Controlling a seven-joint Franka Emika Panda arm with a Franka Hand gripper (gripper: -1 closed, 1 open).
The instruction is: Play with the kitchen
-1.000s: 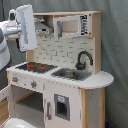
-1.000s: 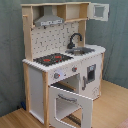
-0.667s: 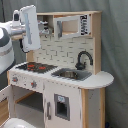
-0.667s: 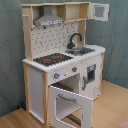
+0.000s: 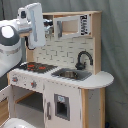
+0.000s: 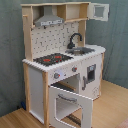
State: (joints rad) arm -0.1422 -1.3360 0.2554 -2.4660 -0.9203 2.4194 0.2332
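Observation:
The kitchen is a tall white and light-wood toy with a black-red hob, a steel sink and a black faucet. In the first exterior view my gripper is high up at the kitchen's top left corner, above the hob, with the white hand behind it. The second exterior view shows the kitchen with its grey hood, hob, faucet and the oven door hanging open. The arm is out of the second exterior view.
An upper cabinet door stands open at the top, on the second exterior view's right. A grey curtain hangs behind the kitchen. The floor is wood. My arm's bulky white body fills the first exterior view's left.
My hand has shifted a little to the right, closer to the kitchen's top corner. The kitchen's doors have not moved.

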